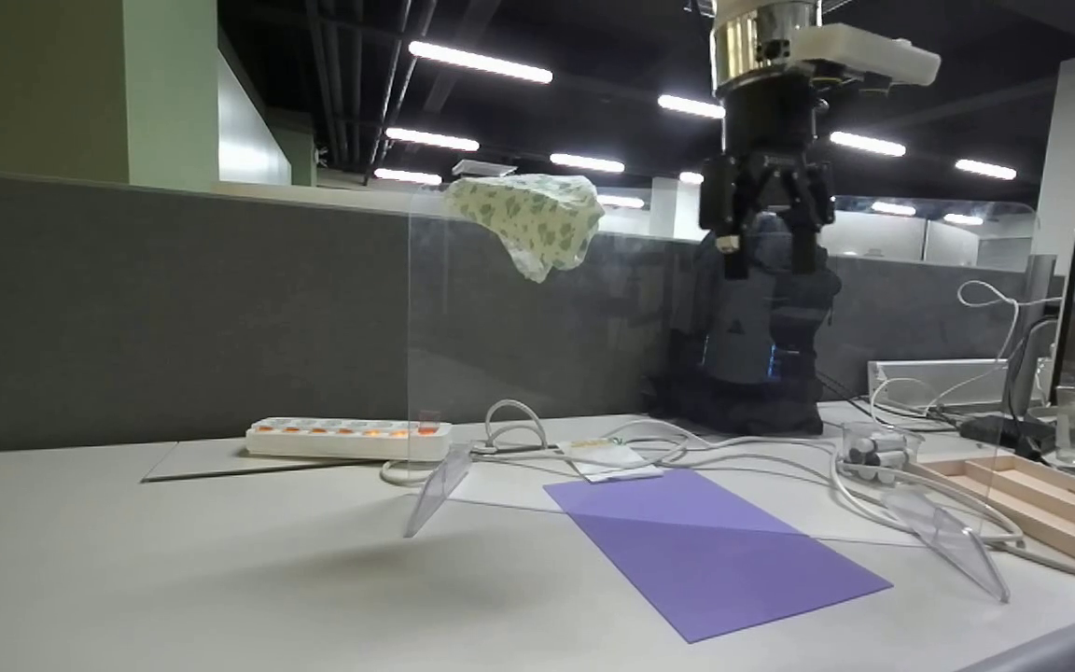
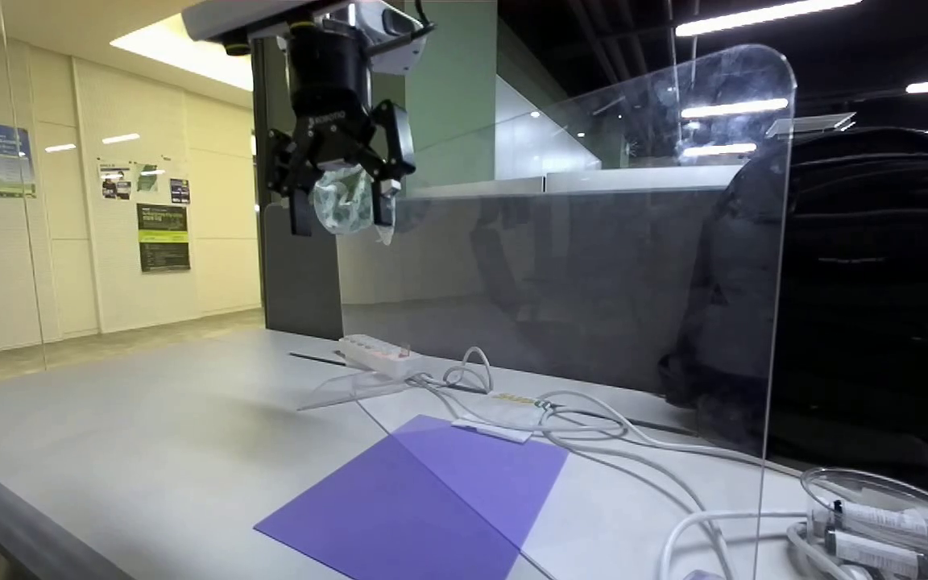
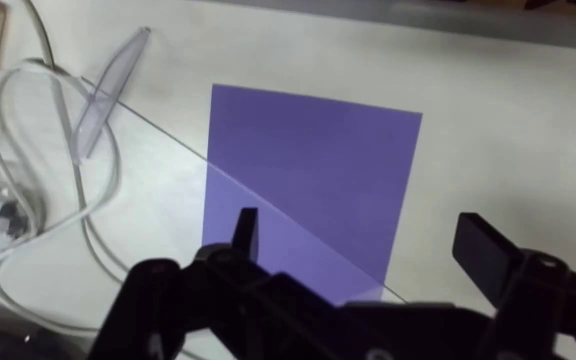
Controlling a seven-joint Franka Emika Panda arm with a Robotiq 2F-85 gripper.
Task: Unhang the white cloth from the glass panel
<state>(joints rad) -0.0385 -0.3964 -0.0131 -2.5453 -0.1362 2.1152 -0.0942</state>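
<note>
The white cloth (image 1: pixel 542 215), with a green print, hangs over the top edge of the clear panel (image 1: pixel 621 327) near one upper corner. My gripper (image 1: pixel 771 259) is open and empty, pointing down, apart from the cloth at about the panel's top height. In an exterior view the cloth (image 2: pixel 339 208) shows behind and between the fingers of my gripper (image 2: pixel 342 213), in front of the panel (image 2: pixel 593 274). In the wrist view my gripper (image 3: pixel 358 227) has its fingers wide apart with nothing between them. The cloth is out of the wrist view.
A purple sheet (image 1: pixel 715 560) lies on the table under the panel. Clear feet (image 1: pixel 439 490) hold the panel up. A power strip (image 1: pixel 346 439), white cables (image 2: pixel 633 451), a cup of batteries (image 1: pixel 878 453), a wooden tray (image 1: pixel 1032 504) and a dark backpack (image 2: pixel 875 306) stand around it.
</note>
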